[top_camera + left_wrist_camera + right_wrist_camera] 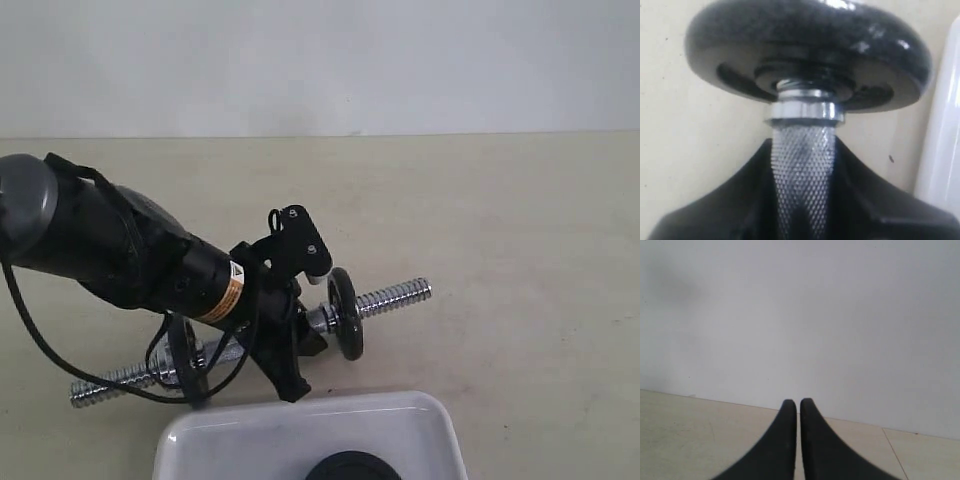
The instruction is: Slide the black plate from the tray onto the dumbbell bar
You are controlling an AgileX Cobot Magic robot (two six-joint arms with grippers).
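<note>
I am clamping the fingers [725,210] of my left gripper [802,152] onto the knurled middle of the dumbbell bar [802,200], one finger on each side of it with the steel running up between them. Just past my fingertips the bar is passing through a chrome collar [805,111], and a mounted disc [810,45] is sitting against that collar. In the exterior view the bar is lying low across the table [520,250], with a second disc [187,362] riding on its other half and a bare threaded end poking out beyond each disc.

My right gripper [799,407] is pressing its two fingers together on nothing. It is pointing at a pale wall [815,315], and it is not showing in the exterior view at all.

The black plate [352,466] is lying flat in the tray [425,420], just beside the bar, and nothing is touching it.

So I am judging the task as barely begun: I am steadying the bar, and that is the only part in hand. My right gripper is yet to travel to the tray, open, and take the plate. It must then line the centre hole up with a threaded end and push the plate along toward the disc already there.
</note>
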